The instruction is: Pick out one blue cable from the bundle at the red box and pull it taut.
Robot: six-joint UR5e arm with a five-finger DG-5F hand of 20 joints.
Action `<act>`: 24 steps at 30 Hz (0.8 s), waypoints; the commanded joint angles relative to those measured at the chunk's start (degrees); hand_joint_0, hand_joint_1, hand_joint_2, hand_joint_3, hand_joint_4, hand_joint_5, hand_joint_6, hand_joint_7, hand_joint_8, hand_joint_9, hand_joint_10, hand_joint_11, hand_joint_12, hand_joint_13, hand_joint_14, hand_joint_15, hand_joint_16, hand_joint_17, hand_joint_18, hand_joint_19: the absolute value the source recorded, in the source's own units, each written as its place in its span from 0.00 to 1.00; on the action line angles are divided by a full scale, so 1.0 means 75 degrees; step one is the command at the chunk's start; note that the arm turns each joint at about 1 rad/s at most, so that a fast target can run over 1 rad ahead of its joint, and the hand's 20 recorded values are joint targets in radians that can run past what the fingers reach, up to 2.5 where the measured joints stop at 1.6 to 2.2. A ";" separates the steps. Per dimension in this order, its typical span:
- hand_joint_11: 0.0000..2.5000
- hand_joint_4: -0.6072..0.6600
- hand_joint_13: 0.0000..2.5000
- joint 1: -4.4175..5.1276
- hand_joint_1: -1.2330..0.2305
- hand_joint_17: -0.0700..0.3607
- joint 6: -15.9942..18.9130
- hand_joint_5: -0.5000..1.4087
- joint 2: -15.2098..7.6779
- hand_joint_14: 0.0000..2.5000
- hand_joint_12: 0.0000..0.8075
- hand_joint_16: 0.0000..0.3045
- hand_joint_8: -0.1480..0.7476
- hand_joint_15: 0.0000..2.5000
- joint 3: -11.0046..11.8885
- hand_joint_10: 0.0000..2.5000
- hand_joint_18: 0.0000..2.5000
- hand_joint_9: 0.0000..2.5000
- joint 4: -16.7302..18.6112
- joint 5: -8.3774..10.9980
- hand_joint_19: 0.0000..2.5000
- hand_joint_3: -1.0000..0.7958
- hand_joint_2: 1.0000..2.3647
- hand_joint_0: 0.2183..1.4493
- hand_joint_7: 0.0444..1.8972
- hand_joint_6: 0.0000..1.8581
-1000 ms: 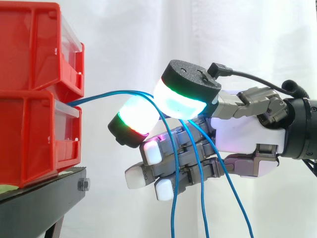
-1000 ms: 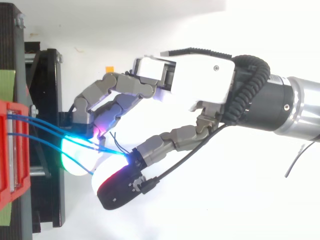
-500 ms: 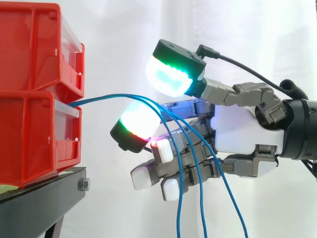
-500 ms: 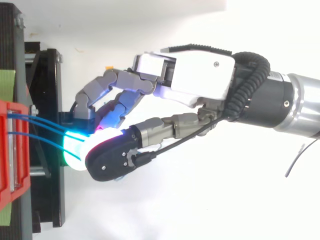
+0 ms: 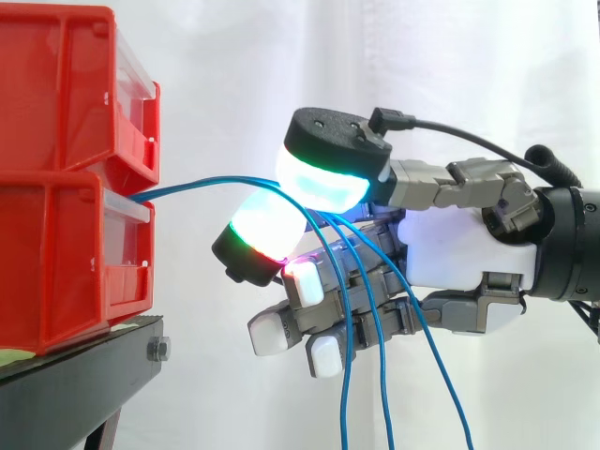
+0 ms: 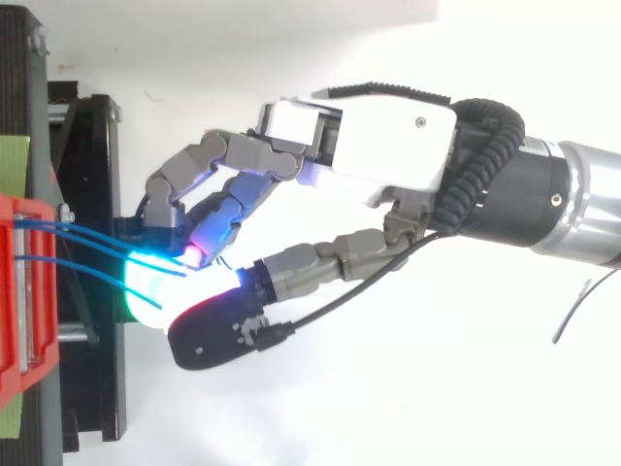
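Observation:
Three thin blue cables leave the gap between the two stacked red boxes and arc to the right. They run over a glowing fingertip and under the thumb's broad pad, then hang down as loose strands. My hand reaches in from the right, with the thumb pad pressed down against the fingertip and the cables caught between them. The other fingers are curled below. In the top view the cables run slack from the red box to my hand.
The red boxes sit on a black stand, whose frame lies just left of the fingertips. A white curtain hangs behind.
The thumb, lifted well above the cables half a second ago, has dropped onto them against the glowing fingertip. The arm has hardly shifted.

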 commanded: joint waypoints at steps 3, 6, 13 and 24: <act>0.29 0.56 0.31 0.0000 0.21 0.45 -0.0001 0.17 -0.0003 0.01 0.44 0.18 0.49 0.16 0.0008 0.01 0.32 0.36 -0.0007 -0.0014 0.23 0.39 0.01 0.34 0.44 0.50; 0.29 0.56 0.32 0.0000 0.18 0.45 -0.0001 0.17 -0.0003 0.01 0.44 0.18 0.49 0.17 -0.0003 0.01 0.33 0.36 -0.0019 -0.0014 0.21 0.36 0.01 0.40 0.43 0.50; 0.31 0.59 0.33 0.0000 0.16 0.44 -0.0001 0.17 -0.0003 0.01 0.44 0.18 0.49 0.17 -0.0003 0.01 0.35 0.38 -0.0007 -0.0025 0.20 0.28 0.00 0.41 0.42 0.51; 0.30 0.60 0.36 0.0000 0.56 0.45 -0.0001 0.19 -0.0003 0.01 0.46 0.18 0.50 0.18 0.0008 0.01 0.37 0.46 0.0005 -0.0014 0.25 0.28 0.00 0.27 0.43 0.45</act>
